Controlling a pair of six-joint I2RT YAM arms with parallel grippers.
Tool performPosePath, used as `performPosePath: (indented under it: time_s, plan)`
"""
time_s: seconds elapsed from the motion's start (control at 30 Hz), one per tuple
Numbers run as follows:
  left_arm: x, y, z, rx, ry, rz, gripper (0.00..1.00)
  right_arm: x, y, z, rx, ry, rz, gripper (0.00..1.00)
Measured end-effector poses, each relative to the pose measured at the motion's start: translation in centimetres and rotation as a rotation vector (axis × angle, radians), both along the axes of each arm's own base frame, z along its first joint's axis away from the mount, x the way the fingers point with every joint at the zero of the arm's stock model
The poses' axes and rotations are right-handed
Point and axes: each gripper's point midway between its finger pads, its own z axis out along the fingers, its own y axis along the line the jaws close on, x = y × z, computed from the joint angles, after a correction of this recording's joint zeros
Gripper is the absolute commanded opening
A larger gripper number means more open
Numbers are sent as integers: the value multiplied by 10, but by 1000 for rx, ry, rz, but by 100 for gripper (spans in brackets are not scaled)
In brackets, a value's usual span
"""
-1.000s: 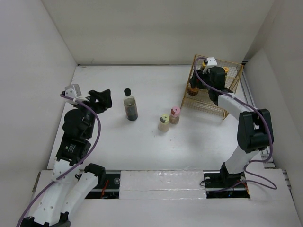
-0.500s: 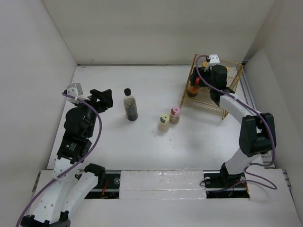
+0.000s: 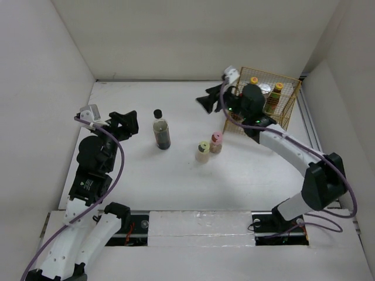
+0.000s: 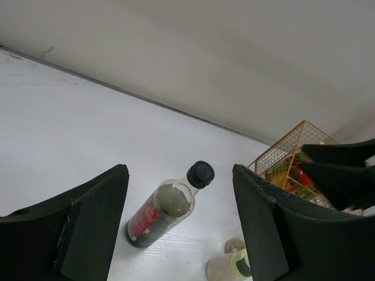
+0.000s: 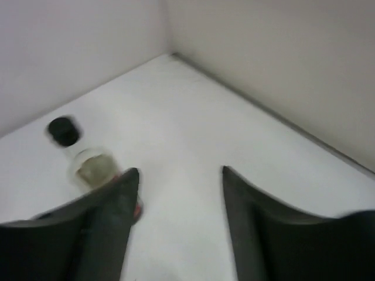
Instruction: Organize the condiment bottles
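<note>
A tall dark bottle (image 3: 162,133) with a black cap stands upright on the table. My left gripper (image 3: 124,122) is open just to its left, and the bottle (image 4: 166,209) shows between the fingers without being touched. A yellow-capped shaker (image 3: 203,151) and a pink-capped shaker (image 3: 216,142) stand together mid-table. Two yellow-capped bottles (image 3: 254,81) (image 3: 278,89) and a silver-lidded jar (image 3: 265,88) stand in the gold wire basket (image 3: 287,111). My right gripper (image 3: 208,100) hangs open and empty left of the basket, pointing towards the dark bottle (image 5: 89,164).
White walls close the table at the back and on both sides. The basket stands in the far right corner. My right forearm (image 3: 281,146) reaches across the table's right side, passing close to the basket's front.
My right gripper has come up out of the basket and swung left over the table, empty. The left arm has barely moved.
</note>
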Motion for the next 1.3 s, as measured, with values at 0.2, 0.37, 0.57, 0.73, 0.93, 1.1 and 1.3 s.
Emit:
performPosePath:
  time_s: [0.2, 0.37, 0.57, 0.73, 0.93, 1.1, 1.3]
  plan:
    - [-1, 0, 1, -1, -2, 0, 66, -70, 141, -53, -130, 14, 441, 92]
    - [-2, 1, 2, -3, -9, 0, 66, -80, 190, -77, -174, 20, 552, 96]
    - [-5, 2, 6, -7, -22, -1, 66, -46, 198, -81, -163, 21, 503, 95]
    - [-6, 2, 7, -8, -25, -1, 66, -32, 200, -83, -157, 24, 453, 81]
    - [-6, 1, 7, -8, -25, -4, 66, -27, 211, -88, -121, 28, 460, 36]
    - [-5, 1, 6, -7, -22, -5, 66, -23, 219, -87, -63, 33, 464, 16]
    - [-5, 0, 5, -6, -20, -9, 66, -24, 213, -76, 19, 102, 464, 11]
